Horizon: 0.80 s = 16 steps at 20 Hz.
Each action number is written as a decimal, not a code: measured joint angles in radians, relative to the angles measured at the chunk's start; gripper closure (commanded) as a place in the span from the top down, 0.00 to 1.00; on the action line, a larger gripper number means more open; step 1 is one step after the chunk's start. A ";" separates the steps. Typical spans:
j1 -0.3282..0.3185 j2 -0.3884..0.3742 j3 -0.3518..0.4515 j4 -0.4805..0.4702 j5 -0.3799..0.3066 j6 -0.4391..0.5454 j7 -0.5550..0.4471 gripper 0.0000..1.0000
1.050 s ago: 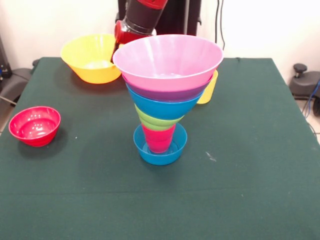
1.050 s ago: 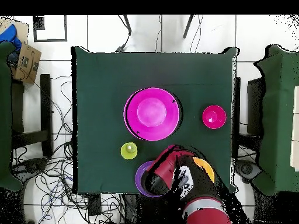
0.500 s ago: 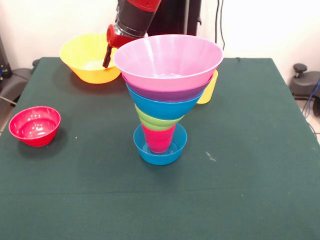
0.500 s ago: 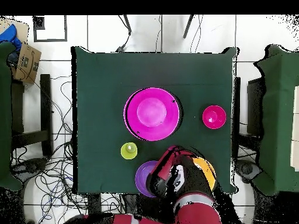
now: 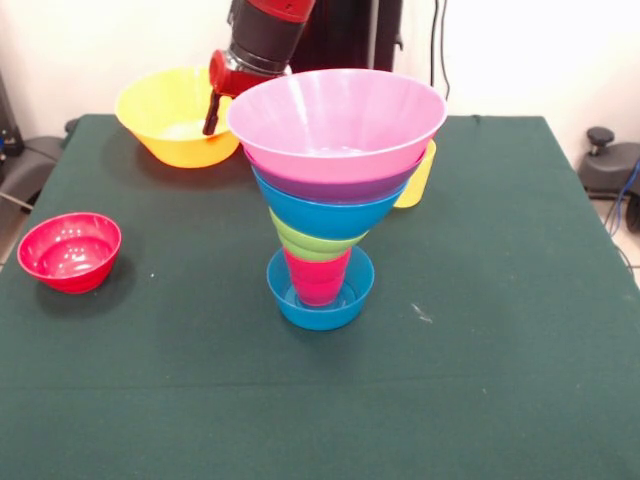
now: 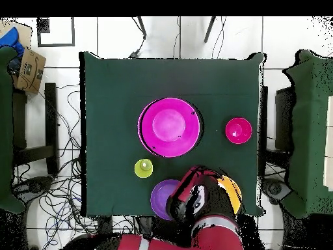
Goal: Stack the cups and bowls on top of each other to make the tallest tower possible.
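The tower stands mid-table: a small blue bowl (image 5: 320, 303) as base, then the red cup (image 5: 318, 280), a lime green bowl (image 5: 312, 246), a medium blue bowl (image 5: 325, 216), a purple bowl (image 5: 335, 187) and the large pink bowl (image 5: 335, 120) on top, also seen from above (image 6: 170, 127). Behind and left of it, my gripper (image 5: 211, 127) is shut on the near rim of the large yellow bowl (image 5: 170, 115); one dark finger (image 5: 210, 112) shows outside the wall. The arm (image 6: 205, 205) covers most of that bowl (image 6: 231, 189) from above.
A small red bowl (image 5: 70, 250) (image 6: 239, 130) sits alone near one table edge. The yellow cup (image 5: 418, 175) (image 6: 144, 168) stands behind the tower. A second purple bowl (image 6: 162, 198) lies beside the arm, hidden by the tower in the front view.
The gripper came out from behind the pink bowl and moved left in the front view. The large yellow bowl shifted slightly left with it. The tower has not moved.
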 measured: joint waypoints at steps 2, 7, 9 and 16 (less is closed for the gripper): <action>-0.012 0.000 0.000 0.000 0.013 0.000 0.000 1.00; -0.028 0.000 -0.002 0.000 0.034 0.000 0.000 1.00; -0.031 0.000 -0.002 0.000 0.047 0.000 0.000 1.00; -0.039 0.001 -0.002 0.000 0.118 0.000 0.000 1.00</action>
